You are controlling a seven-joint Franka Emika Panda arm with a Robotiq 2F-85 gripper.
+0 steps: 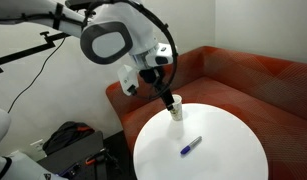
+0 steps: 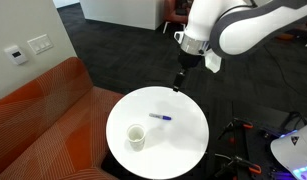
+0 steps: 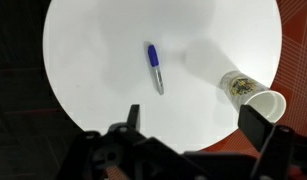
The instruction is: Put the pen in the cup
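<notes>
The blue pen (image 1: 190, 146) lies flat on the round white table (image 1: 223, 160); it also shows in an exterior view (image 2: 161, 117) and in the wrist view (image 3: 154, 67). The white paper cup (image 1: 177, 107) stands upright near the table's edge by the sofa, also seen in an exterior view (image 2: 136, 135) and in the wrist view (image 3: 249, 92). My gripper (image 3: 193, 125) hangs high above the table, open and empty. It is also in both exterior views (image 1: 165, 97) (image 2: 179, 82). It touches neither pen nor cup.
A red-orange sofa (image 1: 243, 75) curves round the table's far side, also in an exterior view (image 2: 43, 110). Clamps and gear (image 1: 78, 145) lie on my black stand beside the table, with a dark bag behind them. Dark carpet (image 2: 113, 50) surrounds the table.
</notes>
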